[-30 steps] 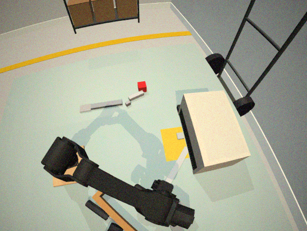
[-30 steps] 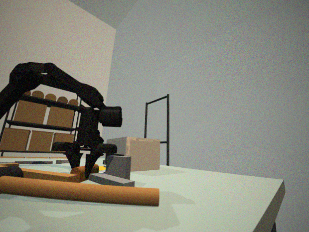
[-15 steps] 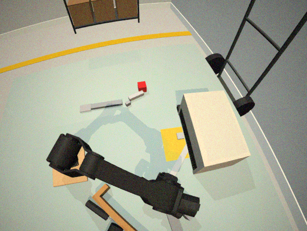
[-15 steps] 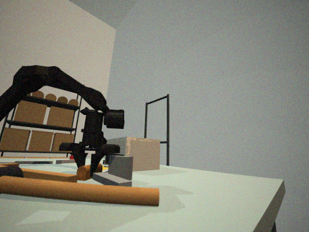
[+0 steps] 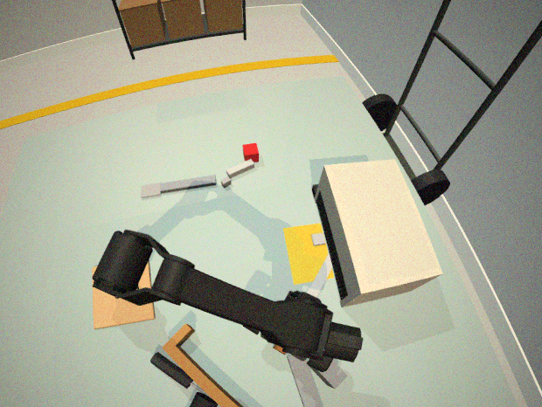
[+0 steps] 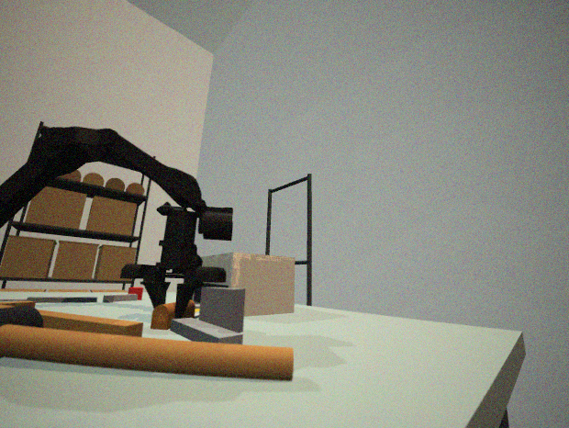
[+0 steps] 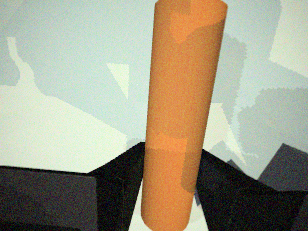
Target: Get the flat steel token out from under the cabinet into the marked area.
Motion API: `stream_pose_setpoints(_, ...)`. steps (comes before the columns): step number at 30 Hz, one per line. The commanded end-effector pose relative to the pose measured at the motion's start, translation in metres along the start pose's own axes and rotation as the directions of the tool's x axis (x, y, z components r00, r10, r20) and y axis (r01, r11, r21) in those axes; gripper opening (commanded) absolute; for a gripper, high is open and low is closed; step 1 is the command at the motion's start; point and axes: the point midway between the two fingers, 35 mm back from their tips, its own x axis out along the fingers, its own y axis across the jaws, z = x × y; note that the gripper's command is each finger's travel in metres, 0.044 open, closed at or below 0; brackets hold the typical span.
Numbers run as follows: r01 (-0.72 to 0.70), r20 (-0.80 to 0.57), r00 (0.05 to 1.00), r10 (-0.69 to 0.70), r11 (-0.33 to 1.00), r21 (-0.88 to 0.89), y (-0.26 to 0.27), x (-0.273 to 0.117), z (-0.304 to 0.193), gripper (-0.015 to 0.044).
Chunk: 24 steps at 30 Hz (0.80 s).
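Observation:
My gripper (image 6: pixel 171 313) (image 7: pixel 168 150) is shut on an orange cylindrical handle (image 5: pixel 279 348) (image 6: pixel 161 317) (image 7: pixel 185 74), low over the table at the near side of the cabinet (image 5: pixel 381 223) (image 6: pixel 269 285). A pale strip (image 5: pixel 321 274), apparently this tool's shaft, runs from beneath the wrist across the marked area's near corner to the cabinet front. A flat pale grey square (image 5: pixel 317 239), apparently the token, lies on the yellow marked area (image 5: pixel 302 258) close against the cabinet's front edge in view. Whether part is under the cabinet is hidden. The fingertips are hidden in the top view.
A grey block with an upright plate (image 5: pixel 333 376) (image 6: pixel 223 309) stands close beside my fingers. An orange angled bar (image 5: pixel 197 367) lies nearer, and an orange roller (image 6: pixel 151 352) lies in front in the exterior view. A red cube (image 5: pixel 250 150) and a grey bar (image 5: pixel 188 183) lie further off.

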Motion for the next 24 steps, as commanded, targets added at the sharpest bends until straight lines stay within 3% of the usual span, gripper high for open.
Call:
stream_pose_setpoints(1, 0.003, 0.006, 1.0, -0.003, 1.0, -0.001, -0.001, 0.0, 0.011, 0.0)
stream_pose_setpoints(24, 0.002, 0.008, 1.0, -0.002, 1.0, -0.001, 0.007, 0.0, 0.029, 0.0)
